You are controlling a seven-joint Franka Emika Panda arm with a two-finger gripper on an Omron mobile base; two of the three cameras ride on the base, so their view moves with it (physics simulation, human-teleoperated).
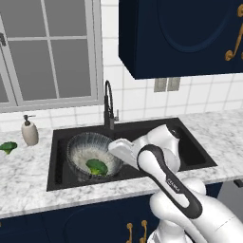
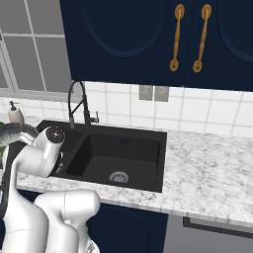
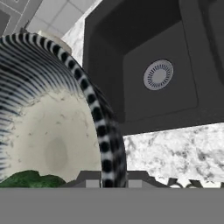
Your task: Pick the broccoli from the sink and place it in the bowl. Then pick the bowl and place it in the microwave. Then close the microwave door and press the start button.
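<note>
Hand view: jaws clamp the bowl (image 3: 52,131) rim, broccoli (image 3: 30,180) inside, above the sink (image 3: 144,43).

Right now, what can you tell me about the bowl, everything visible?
The bowl is wide and round, ribbed dark grey outside, speckled pale inside. It sits tilted above the sink's left basin, lifted by the gripper, whose jaws are shut on its rim. A piece of broccoli lies inside it, near the low edge.
</note>
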